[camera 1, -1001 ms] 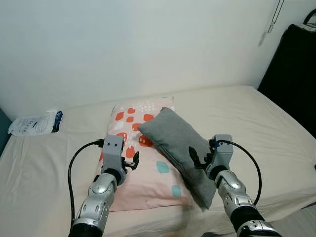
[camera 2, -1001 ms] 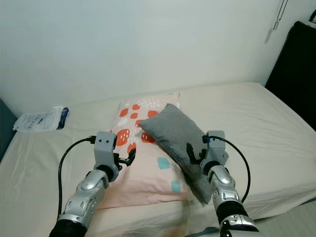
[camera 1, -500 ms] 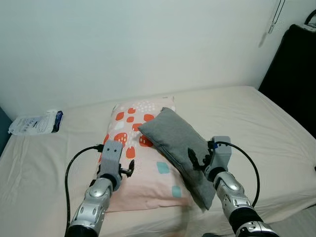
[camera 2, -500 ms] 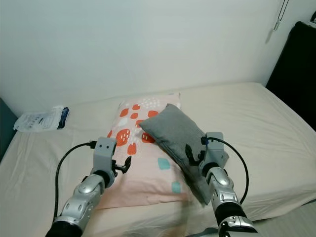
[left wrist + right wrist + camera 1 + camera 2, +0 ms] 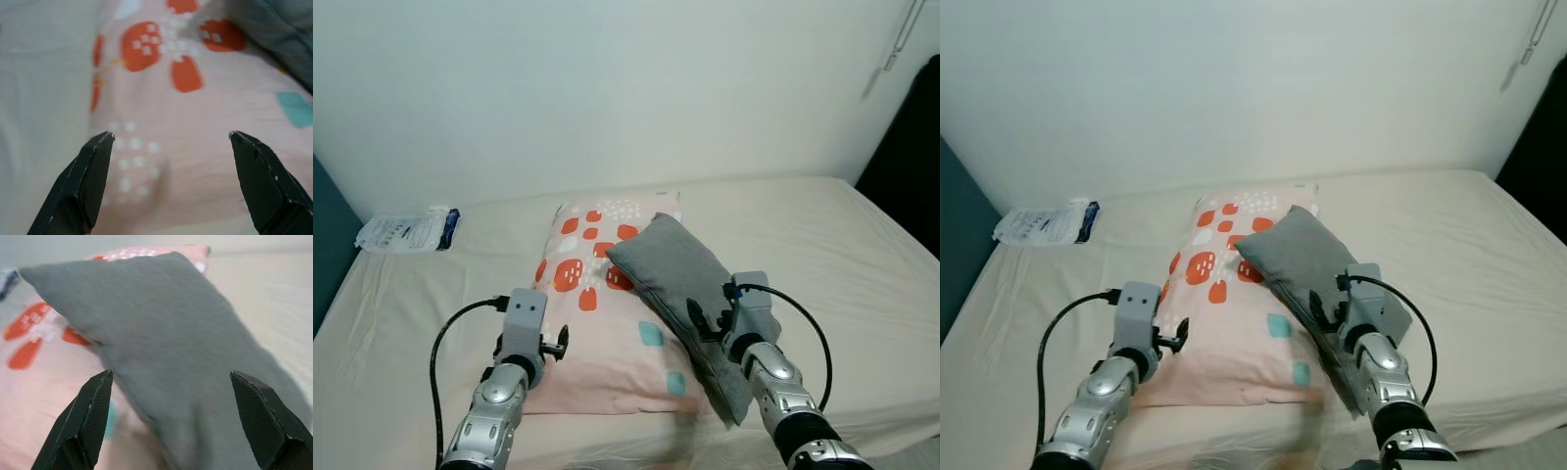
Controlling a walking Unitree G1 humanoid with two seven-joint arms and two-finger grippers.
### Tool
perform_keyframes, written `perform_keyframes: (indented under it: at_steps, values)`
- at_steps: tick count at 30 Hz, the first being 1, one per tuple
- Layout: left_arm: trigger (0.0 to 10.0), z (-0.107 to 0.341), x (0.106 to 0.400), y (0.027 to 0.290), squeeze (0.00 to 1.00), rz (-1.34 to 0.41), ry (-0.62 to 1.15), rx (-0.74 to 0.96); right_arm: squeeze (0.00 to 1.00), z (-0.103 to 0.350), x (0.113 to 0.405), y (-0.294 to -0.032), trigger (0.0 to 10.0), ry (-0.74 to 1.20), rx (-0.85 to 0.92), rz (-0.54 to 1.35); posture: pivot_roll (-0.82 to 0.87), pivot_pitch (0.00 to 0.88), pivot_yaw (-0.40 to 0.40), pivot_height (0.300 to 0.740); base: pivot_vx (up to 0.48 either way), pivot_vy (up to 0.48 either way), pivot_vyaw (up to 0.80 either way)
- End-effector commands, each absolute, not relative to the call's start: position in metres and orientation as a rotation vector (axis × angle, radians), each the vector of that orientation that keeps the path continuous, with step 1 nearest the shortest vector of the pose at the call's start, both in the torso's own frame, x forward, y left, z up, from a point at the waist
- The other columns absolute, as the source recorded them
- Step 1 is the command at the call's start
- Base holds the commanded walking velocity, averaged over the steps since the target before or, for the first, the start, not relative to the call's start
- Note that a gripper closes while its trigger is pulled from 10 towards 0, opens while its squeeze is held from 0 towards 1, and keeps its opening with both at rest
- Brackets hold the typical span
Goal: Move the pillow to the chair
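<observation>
A grey pillow (image 5: 680, 274) lies slanted across the right side of a pink pillow (image 5: 597, 323) with red and teal patches, both on the bed. My right gripper (image 5: 697, 321) hovers open over the grey pillow's near end; in the right wrist view the grey pillow (image 5: 166, 333) spans the gap between the fingers (image 5: 85, 431). My left gripper (image 5: 553, 345) is open at the pink pillow's near left corner. The left wrist view shows the pink pillow (image 5: 171, 127) between wide fingers (image 5: 83, 181).
The bed has a beige sheet (image 5: 842, 255) and runs to a white wall. A white and blue packet (image 5: 408, 231) lies at the far left of the bed. A dark teal edge (image 5: 328, 245) stands at the left, a black object (image 5: 915, 166) at the right.
The camera has turned left, so the whole scene sits further right. My left gripper has dropped lower toward the pink pillow's near corner. The right gripper stays over the grey pillow.
</observation>
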State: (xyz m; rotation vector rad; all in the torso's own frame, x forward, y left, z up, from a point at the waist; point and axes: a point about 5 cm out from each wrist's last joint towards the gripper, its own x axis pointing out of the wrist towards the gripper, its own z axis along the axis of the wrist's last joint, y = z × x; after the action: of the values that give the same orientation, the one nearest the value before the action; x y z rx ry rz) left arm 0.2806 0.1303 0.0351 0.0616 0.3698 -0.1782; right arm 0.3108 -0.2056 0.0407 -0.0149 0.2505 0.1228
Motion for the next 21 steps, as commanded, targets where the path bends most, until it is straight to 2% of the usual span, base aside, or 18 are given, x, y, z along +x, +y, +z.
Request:
perform_keyframes:
  at_steps: [1,3,6,7,12,18,21]
  values:
    - [10.0,0.029,0.279,0.118,0.0,-0.233,0.38,0.1,0.0,0.042,0.304,-0.226,10.0,0.233,-0.039,0.065,-0.16,0.021,-0.019,0.74,0.0,0.0,0.0]
    - [10.0,0.029,0.279,0.118,0.0,-0.233,0.38,0.1,0.0,0.042,0.304,-0.226,10.0,0.233,-0.039,0.065,-0.16,0.021,-0.019,0.74,0.0,0.0,0.0]
    - [10.0,0.027,0.273,0.109,0.0,-0.237,0.384,0.079,0.0,0.037,0.296,-0.235,10.0,0.247,-0.081,0.07,-0.15,0.0,-0.073,0.74,0.0,0.0,0.0]
    - [10.0,0.026,0.27,0.109,0.0,-0.217,0.387,0.054,0.0,0.036,0.295,-0.231,10.0,0.256,-0.106,0.112,-0.13,0.0,-0.104,0.74,0.0,0.0,0.0]
    - [10.0,0.025,0.264,0.11,0.0,-0.165,0.382,0.027,0.0,0.038,0.301,-0.222,10.0,0.27,-0.169,0.22,-0.12,0.0,-0.142,0.74,0.0,0.0,0.0]
    - [10.0,0.025,0.266,0.11,0.0,-0.144,0.374,0.015,0.0,0.045,0.309,-0.217,10.0,0.254,-0.167,0.25,-0.1,0.0,-0.146,0.74,0.0,0.0,0.0]
    - [10.0,0.024,0.267,0.111,0.0,-0.133,0.365,0.034,0.0,0.047,0.312,-0.216,10.0,0.241,-0.135,0.203,-0.09,0.0,-0.142,0.74,0.0,0.0,0.0]
